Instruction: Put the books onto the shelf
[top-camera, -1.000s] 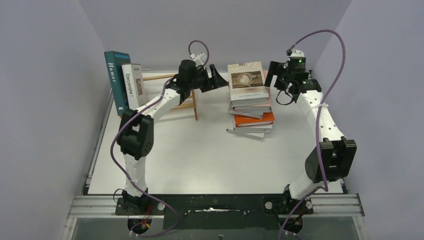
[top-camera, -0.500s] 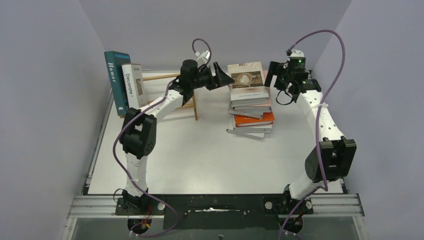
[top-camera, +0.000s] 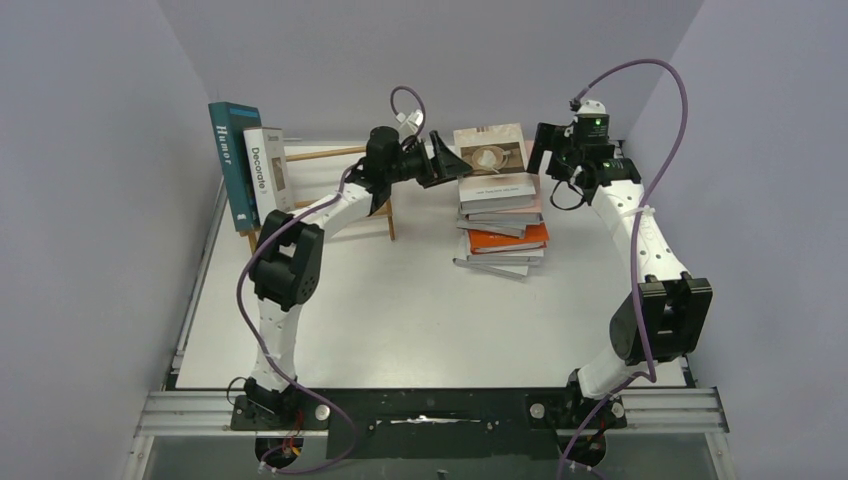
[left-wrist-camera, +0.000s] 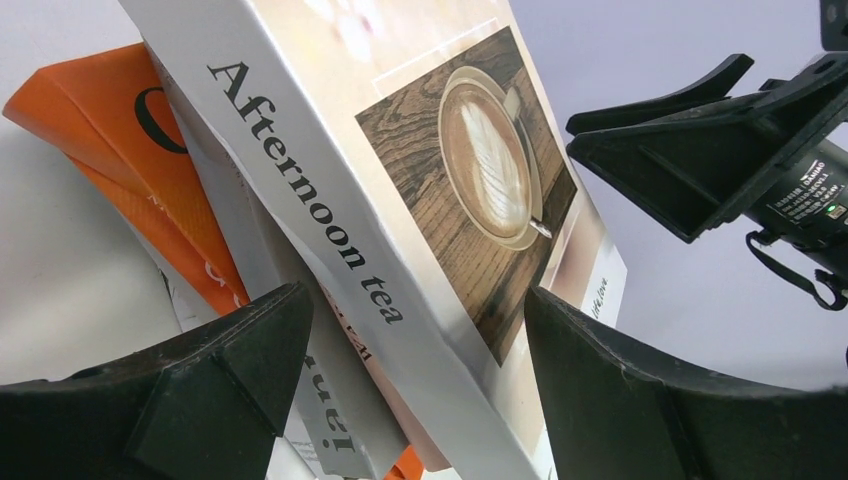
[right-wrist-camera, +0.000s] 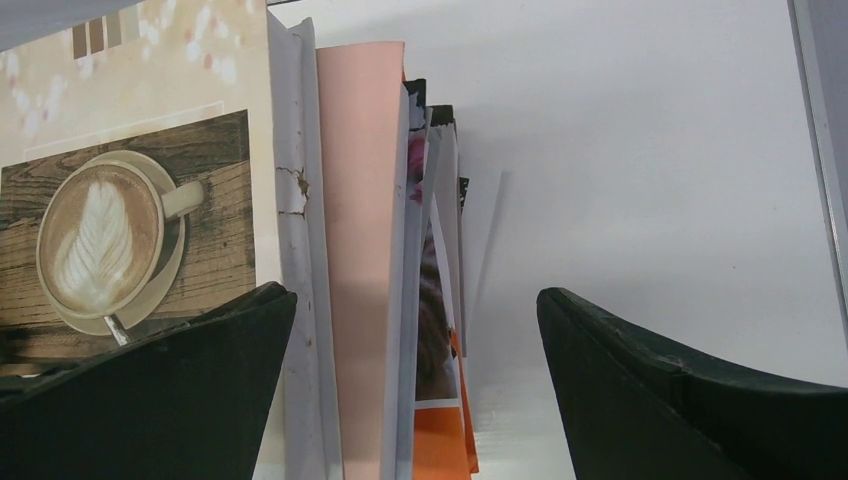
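Observation:
Several books lie stacked right of centre; the top one, "Afternoon tea" (top-camera: 492, 152) (left-wrist-camera: 400, 190), shows a coffee-cup cover. My left gripper (top-camera: 447, 160) (left-wrist-camera: 415, 335) is open at that book's left edge. Its spine sits between the jaws, and neither finger touches it. Lower in the stack are an orange book (top-camera: 512, 238) (left-wrist-camera: 120, 140) and a pink one (right-wrist-camera: 360, 250). Just right of the stack my right gripper (top-camera: 545, 150) (right-wrist-camera: 415, 335) is open, facing the page edges. The wooden shelf (top-camera: 322, 154) stands back left, with the teal "Humor" (top-camera: 232, 160) and white "Decorate" (top-camera: 266, 172) upright at its left end.
Grey walls close in the white table (top-camera: 400, 300) on the left, back and right. A metal rail (top-camera: 200, 290) runs along the table's left edge. My left arm reaches over the shelf's right end. Purple cables loop above both wrists.
My left arm has moved slightly right, bringing its open jaws to the top book's left edge. The right arm has not moved.

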